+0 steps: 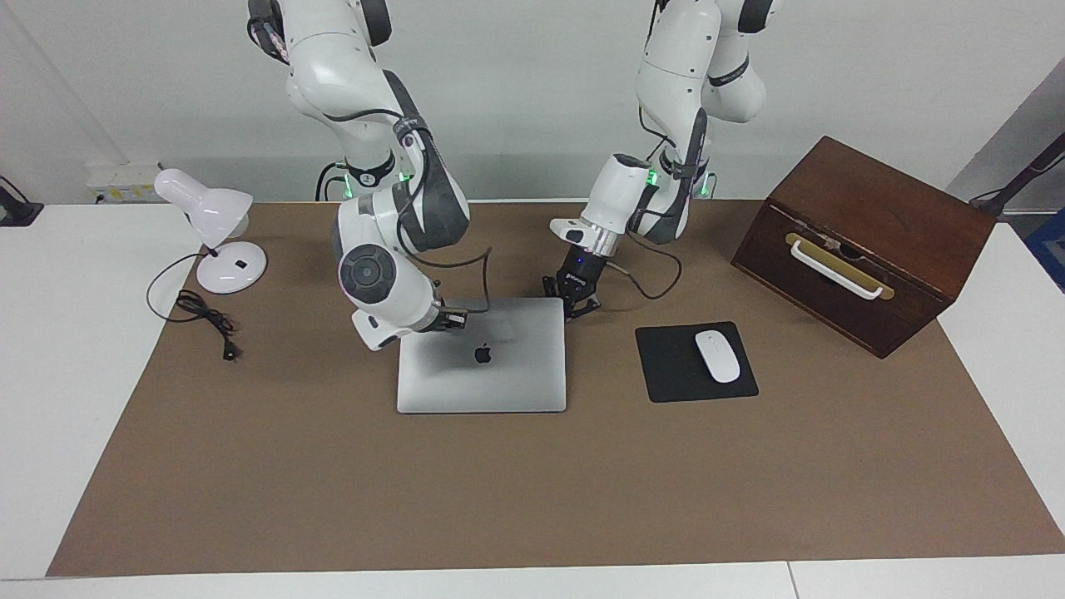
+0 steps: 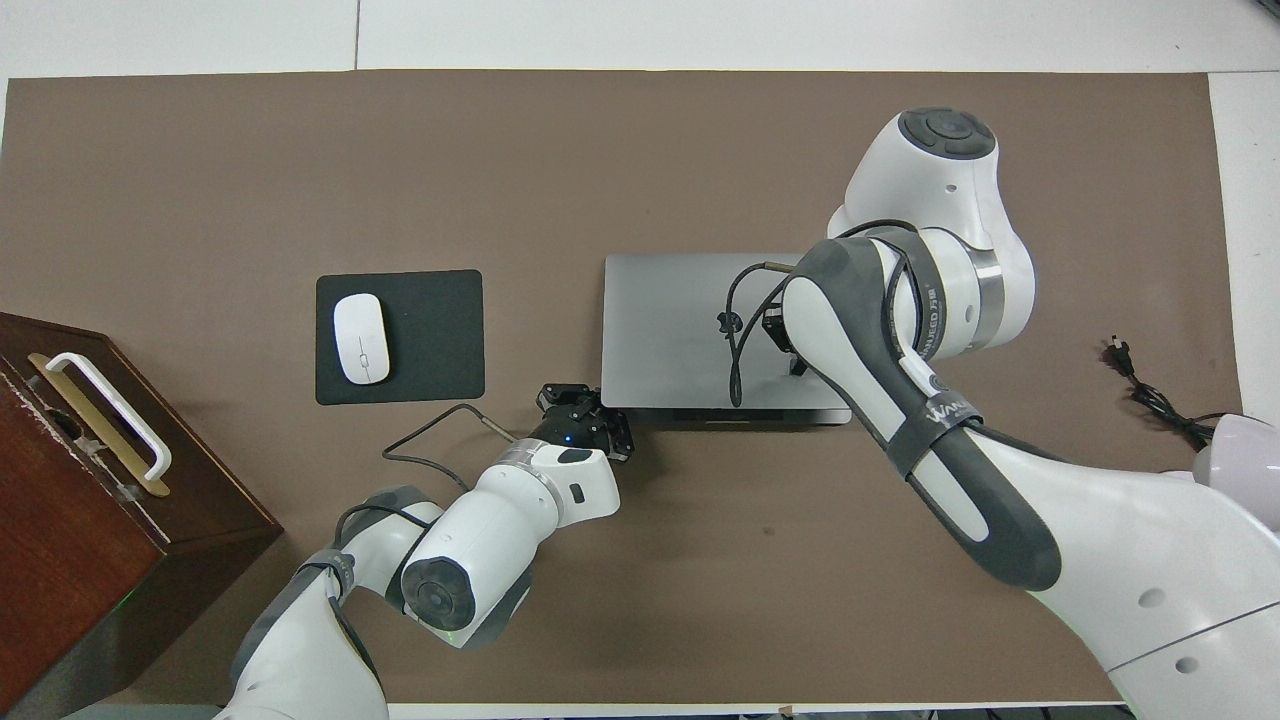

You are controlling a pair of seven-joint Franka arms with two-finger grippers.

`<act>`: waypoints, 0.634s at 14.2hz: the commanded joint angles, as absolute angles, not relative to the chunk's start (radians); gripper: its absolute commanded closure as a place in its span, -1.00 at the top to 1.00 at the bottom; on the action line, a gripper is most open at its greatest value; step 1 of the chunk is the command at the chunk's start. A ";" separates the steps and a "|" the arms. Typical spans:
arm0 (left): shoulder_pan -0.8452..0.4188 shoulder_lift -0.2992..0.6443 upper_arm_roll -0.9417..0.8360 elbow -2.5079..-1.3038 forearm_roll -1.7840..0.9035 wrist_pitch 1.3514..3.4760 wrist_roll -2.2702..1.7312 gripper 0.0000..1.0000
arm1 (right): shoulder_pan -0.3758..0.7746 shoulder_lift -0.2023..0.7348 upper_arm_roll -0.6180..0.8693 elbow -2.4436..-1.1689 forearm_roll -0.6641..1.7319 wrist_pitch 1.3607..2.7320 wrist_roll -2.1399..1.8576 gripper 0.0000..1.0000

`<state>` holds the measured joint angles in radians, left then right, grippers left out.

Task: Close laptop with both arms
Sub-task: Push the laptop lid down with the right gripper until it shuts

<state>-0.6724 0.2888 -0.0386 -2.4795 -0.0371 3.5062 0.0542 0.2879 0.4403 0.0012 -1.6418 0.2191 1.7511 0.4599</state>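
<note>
The silver-grey laptop (image 1: 481, 366) lies on the brown mat with its lid still partly open and the dark apple logo facing up; it also shows in the overhead view (image 2: 680, 330). My left gripper (image 1: 574, 306) is at the laptop's corner nearest the robots, on the mouse pad's side, with its fingers shut; it also shows in the overhead view (image 2: 585, 408). My right gripper (image 1: 452, 319) rests low over the lid's edge nearest the robots. In the overhead view the right gripper (image 2: 785, 345) is mostly hidden under its own arm.
A black mouse pad (image 1: 670, 374) with a white mouse (image 1: 717, 356) lies beside the laptop. A brown wooden box (image 1: 882, 216) with a white handle stands at the left arm's end. A white desk lamp (image 1: 218, 229) and its black cord (image 1: 204, 316) are at the right arm's end.
</note>
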 commanded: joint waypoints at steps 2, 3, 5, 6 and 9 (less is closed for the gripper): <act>-0.669 0.337 -0.032 -2.520 -0.035 3.501 0.077 -1.00 | 0.285 0.414 0.003 -1.723 0.242 1.824 0.429 -1.00; -0.669 0.336 -0.031 -2.520 -0.035 3.501 0.075 -1.00 | 0.285 0.414 0.003 -1.736 0.242 1.841 0.428 -1.00; -0.669 0.337 -0.032 -2.522 -0.035 3.501 0.077 -1.00 | 0.287 0.413 0.003 -1.746 0.242 1.850 0.430 -1.00; -0.669 0.336 -0.031 -2.522 -0.035 3.502 0.077 -1.00 | 0.287 0.413 0.003 -1.744 0.242 1.848 0.430 -1.00; -0.669 0.337 -0.032 -2.522 -0.035 3.501 0.077 -1.00 | 0.282 0.408 0.003 -1.723 0.242 1.832 0.433 -1.00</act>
